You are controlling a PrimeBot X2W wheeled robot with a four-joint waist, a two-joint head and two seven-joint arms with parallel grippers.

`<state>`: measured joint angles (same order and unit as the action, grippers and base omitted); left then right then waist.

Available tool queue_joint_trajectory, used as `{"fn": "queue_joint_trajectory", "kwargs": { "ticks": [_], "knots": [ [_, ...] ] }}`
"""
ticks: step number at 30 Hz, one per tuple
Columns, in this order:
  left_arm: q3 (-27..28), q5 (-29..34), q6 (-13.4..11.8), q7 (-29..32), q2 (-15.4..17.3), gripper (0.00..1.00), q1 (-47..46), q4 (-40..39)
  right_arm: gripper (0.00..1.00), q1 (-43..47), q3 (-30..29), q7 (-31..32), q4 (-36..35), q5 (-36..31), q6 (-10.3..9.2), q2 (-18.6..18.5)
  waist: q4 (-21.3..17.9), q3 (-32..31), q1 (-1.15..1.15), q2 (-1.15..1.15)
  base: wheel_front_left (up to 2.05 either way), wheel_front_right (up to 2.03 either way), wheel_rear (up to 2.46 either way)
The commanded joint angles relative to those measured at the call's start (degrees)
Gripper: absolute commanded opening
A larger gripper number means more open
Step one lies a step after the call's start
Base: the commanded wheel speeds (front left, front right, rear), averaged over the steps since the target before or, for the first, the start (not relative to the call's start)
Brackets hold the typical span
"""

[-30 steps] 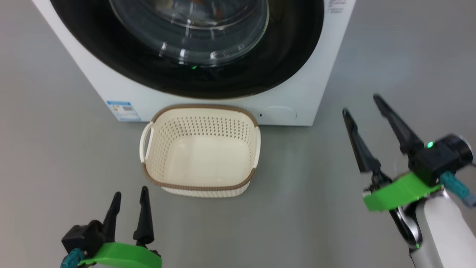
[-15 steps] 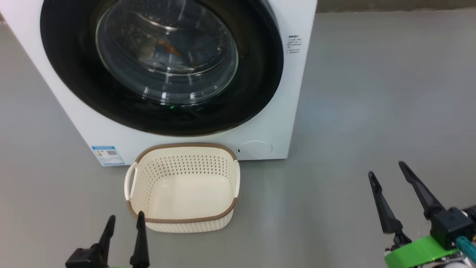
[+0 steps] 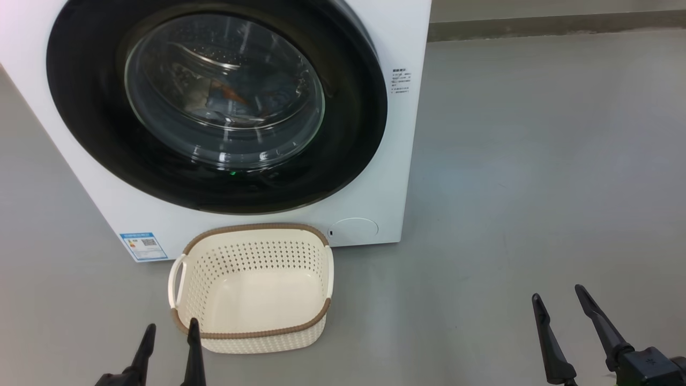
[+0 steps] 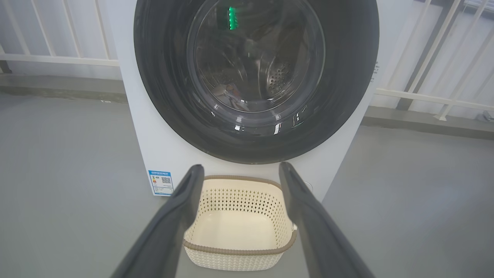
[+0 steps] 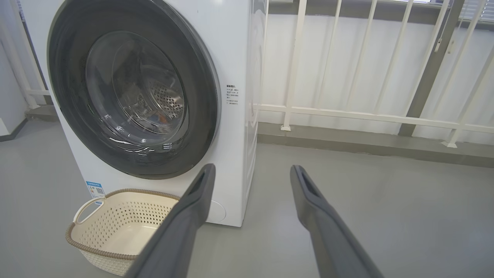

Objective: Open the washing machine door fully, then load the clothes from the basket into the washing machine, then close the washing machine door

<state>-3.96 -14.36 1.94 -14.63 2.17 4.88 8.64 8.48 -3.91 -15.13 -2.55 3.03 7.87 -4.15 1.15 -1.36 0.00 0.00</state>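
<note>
Apparently with clothes point(image 3: 236, 99) behind shut door point(image 3: 214, 187) of washer point(image 3: 375, 43), basket point(image 3: 257, 252) on floor point(image 3: 509, 161) before it; left pincer point(image 3: 172, 323) and right pincer point(image 3: 557, 292) spread apart, holding nothing.

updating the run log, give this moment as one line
washing machine door shut; basket empty; clothes in drum; left gripper open; right gripper open

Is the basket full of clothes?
No, the basket has nothing in it, and the clothes show through the glass of the shut washing machine door.
</note>
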Motion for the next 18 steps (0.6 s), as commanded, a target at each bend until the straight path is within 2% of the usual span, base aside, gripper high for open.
{"fn": "queue_joint_trajectory", "kwargs": {
  "ticks": [1,10,11,18],
  "knots": [
    [2.02,0.88,-0.24,-0.37,0.71,1.0,-1.04,-1.96,1.0,-0.62,1.16,0.13,-1.51,-0.4,-0.38,-0.31,-0.15,0.11,0.0,0.0,0.0,0.0,0.0],
    [3.13,1.41,-0.53,-0.37,0.71,1.0,-1.2,-3.87,1.0,-0.89,0.75,0.13,-1.6,-0.46,-0.38,0.33,-0.13,1.02,0.0,0.0,0.0,0.0,0.0],
    [1.12,1.0,-0.19,0.0,0.01,0.0,-0.01,-2.26,0.0,0.08,-0.45,0.38,0.0,0.01,0.0,0.7,-0.17,0.99,0.0,0.0,0.0,0.0,0.0],
    [1.03,-1.05,-0.03,0.67,-0.7,0.0,0.27,0.62,0.0,-0.11,-0.2,0.77,3.19,2.51,0.01,0.95,-0.21,1.03,0.02,0.0,0.0,0.0,0.0]
  ]
}}
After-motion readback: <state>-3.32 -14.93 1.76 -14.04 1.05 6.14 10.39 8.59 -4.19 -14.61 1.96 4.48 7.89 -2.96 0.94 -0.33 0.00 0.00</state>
